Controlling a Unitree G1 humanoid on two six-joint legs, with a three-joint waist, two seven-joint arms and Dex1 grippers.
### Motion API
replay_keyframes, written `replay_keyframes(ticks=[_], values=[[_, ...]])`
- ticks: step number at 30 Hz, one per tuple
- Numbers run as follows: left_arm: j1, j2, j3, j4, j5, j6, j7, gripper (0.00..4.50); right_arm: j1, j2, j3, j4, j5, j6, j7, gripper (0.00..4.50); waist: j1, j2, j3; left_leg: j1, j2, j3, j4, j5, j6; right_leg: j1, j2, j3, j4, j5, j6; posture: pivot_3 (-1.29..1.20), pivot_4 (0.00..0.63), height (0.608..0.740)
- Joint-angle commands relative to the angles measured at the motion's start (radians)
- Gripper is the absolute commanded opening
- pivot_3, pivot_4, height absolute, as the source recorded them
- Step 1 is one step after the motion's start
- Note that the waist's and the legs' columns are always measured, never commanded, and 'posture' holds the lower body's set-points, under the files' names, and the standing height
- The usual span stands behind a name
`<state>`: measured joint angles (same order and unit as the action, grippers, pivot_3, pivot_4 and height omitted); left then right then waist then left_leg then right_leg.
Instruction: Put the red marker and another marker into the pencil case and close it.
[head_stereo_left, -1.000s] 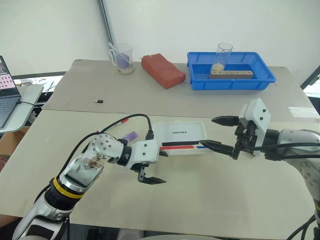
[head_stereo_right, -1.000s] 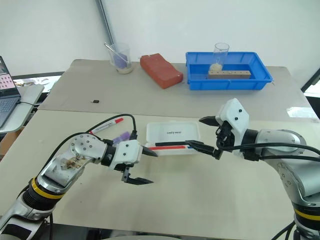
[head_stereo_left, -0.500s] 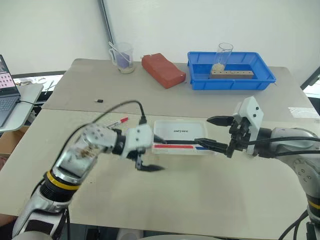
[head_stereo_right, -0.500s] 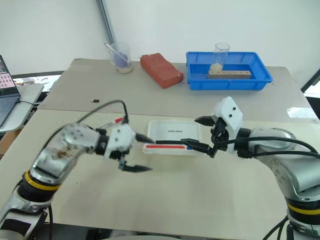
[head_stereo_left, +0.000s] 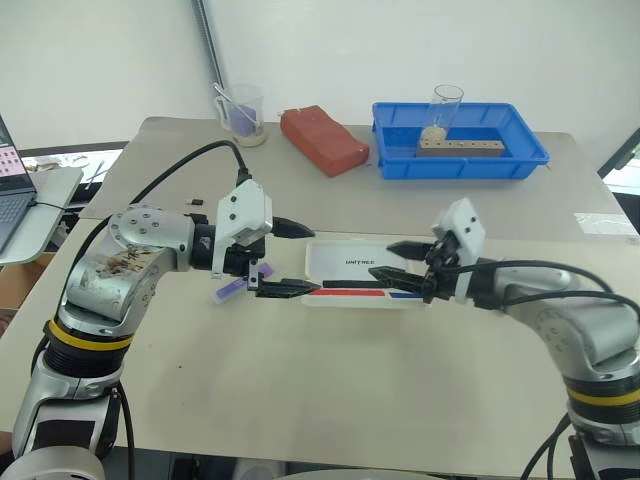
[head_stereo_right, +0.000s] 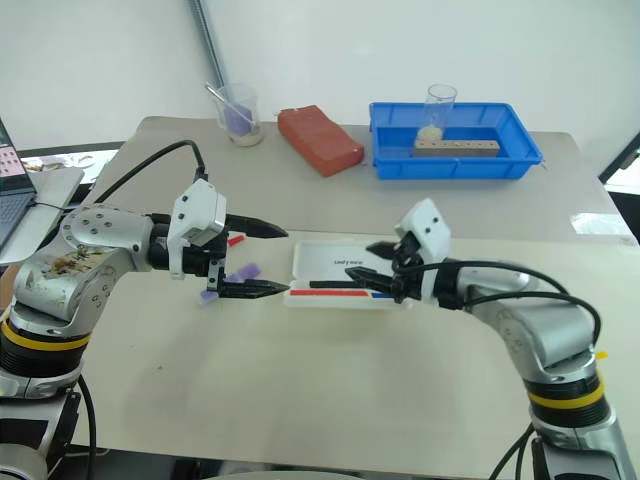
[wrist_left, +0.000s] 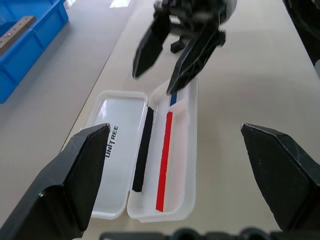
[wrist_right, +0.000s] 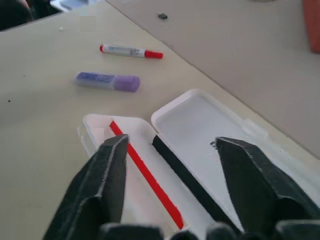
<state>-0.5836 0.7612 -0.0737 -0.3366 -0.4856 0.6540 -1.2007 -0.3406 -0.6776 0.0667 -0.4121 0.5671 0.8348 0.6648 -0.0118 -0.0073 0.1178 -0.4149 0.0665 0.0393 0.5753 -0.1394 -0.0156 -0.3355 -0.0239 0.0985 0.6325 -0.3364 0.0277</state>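
Observation:
The pencil case (head_stereo_left: 350, 259) lies open on the table, its lid with black lettering behind and its striped tray (wrist_left: 175, 165) in front. My left gripper (head_stereo_left: 317, 258) hovers open at the case's left end, one finger above the other, holding nothing. My right gripper (head_stereo_left: 380, 259) hangs over the case's right half (wrist_right: 200, 130), jaws apart and nothing between them. The purple marker (wrist_right: 107, 81) lies on the table just left of the case, under my left gripper. The red marker (wrist_right: 131, 51) lies a little farther back; its red cap (head_stereo_right: 235, 240) peeks out behind the left gripper.
At the back stand a blue bin (head_stereo_left: 460, 170) holding a glass and a wooden block, a red brick-shaped block (head_stereo_left: 325, 140) and a clear jug (head_stereo_left: 245, 115). A laptop (head_stereo_left: 12, 190) sits on a side table at the left.
My left gripper has risen from low over the table's front to the case's left end, uncovering the purple marker. My right gripper has moved left and down over the case, its jaws narrower.

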Motion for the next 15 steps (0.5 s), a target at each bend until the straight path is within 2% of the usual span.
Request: replay_keyframes(ticks=[1,5,6,15], values=[[0.007,0.028,0.033,-0.037,-0.039,0.004,-0.012,4.5,-0.007,0.031,0.011,0.029,-0.048,-0.07,-0.009,1.53,-0.001,0.0,0.0,0.0,0.0,0.0,0.0,0.0,0.0,0.0,0.0,0.0,0.0,0.0,0.0,0.0,0.15,0.74],[0.023,0.037,0.022,-0.049,-0.047,0.007,0.005,4.5,-0.004,0.087,0.033,0.095,-0.101,-0.124,-0.022,0.18,-0.002,0.0,0.0,0.0,0.0,0.0,0.0,0.0,0.0,0.0,0.0,0.0,0.001,0.0,0.0,0.0,0.15,0.74],[0.025,0.038,0.019,-0.053,-0.049,0.011,0.008,4.5,-0.001,0.096,0.035,0.105,-0.11,-0.131,-0.023,0.04,-0.002,0.0,0.0,0.0,0.0,0.0,0.0,0.0,0.0,0.0,0.0,0.0,0.001,0.0,0.0,0.0,0.15,0.74],[0.05,0.06,0.008,-0.075,-0.058,0.022,0.001,4.5,0.111,0.081,0.093,0.067,-0.168,-0.112,-0.003,0.04,-0.001,0.0,0.0,0.0,0.0,0.0,0.0,0.0,0.0,0.0,0.0,0.0,0.001,0.0,0.0,0.0,0.15,0.74]])
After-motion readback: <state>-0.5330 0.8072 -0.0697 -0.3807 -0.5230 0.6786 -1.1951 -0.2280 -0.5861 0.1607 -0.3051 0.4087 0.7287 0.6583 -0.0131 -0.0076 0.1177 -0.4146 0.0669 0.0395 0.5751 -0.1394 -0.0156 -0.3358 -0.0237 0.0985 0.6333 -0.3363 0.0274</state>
